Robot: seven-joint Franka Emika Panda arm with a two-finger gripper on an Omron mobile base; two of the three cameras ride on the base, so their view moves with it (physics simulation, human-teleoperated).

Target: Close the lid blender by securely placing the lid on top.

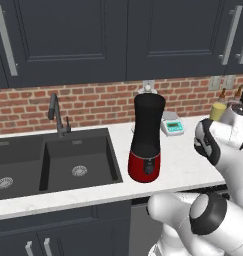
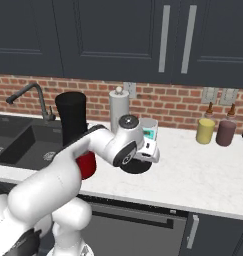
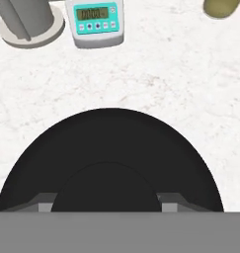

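White marble counter (image 3: pixel 180 84) has the lid (image 3: pixel 111 148) held above it in the gripper (image 2: pixel 138 162), with the blender (image 1: pixel 146 140) off near the sink (image 1: pixel 53 160). Looks like the carry step, the jaws have closed on the knob. Next it'd need to carry it over the jar.

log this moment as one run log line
phase: carrying lid to blender | gripper: holding flat round black lid above white marble counter | tall black-jar red-base blender: uncovered
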